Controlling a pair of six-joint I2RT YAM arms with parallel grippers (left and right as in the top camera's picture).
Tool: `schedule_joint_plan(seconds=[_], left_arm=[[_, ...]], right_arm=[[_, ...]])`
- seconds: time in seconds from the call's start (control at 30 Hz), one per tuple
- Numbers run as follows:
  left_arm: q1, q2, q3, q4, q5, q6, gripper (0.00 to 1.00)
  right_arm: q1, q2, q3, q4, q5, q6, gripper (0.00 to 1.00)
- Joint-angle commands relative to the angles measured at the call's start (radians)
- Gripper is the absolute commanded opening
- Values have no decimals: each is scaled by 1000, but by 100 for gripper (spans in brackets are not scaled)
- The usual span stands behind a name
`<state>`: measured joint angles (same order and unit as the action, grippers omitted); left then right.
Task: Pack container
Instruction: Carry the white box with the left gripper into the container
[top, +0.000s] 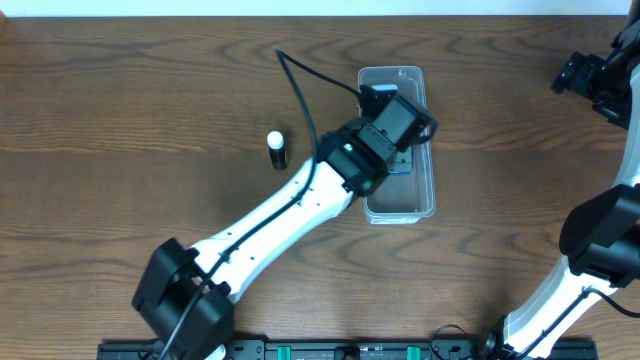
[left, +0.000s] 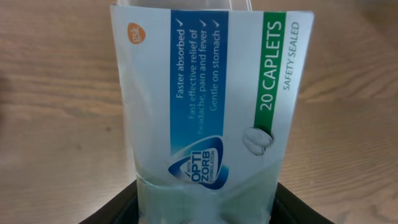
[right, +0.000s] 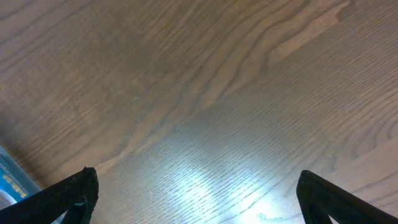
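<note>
The container (top: 418, 205) is a clear, long plastic bin lying lengthwise in the middle of the table. My left gripper (top: 400, 140) hangs over its middle and is shut on a white, blue and green caplet box (left: 205, 106). The box fills the left wrist view, and the dark fingers touch its two sides at the bottom edge. Its lower end looks hazy, as if behind clear plastic. A bit of blue shows in the bin under the gripper (top: 400, 166). My right gripper (top: 590, 80) is open and empty at the far right back, over bare wood (right: 196, 193).
A small dark bottle with a white cap (top: 276, 150) lies on the table left of the container. The left arm stretches diagonally from the front left. A blue-edged thing (right: 9, 180) shows at the lower left of the right wrist view.
</note>
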<state>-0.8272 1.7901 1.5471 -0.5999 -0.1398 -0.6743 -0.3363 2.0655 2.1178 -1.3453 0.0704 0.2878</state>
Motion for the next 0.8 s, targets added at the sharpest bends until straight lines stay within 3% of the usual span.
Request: schedule_joint_plan(seconds=[0.0,0.27,0.77], left_arm=[[-37,23,6,11,-26,-56,53],[-71,98,6,35,-26,-134,53],[-106,215,6,57,-25,-151,53]], right_arm=[[-3,5,4,-2,0,-5,99],[-3,5,4,-1,0,-4,99],[-3,5,4,-2,0,-5,99]])
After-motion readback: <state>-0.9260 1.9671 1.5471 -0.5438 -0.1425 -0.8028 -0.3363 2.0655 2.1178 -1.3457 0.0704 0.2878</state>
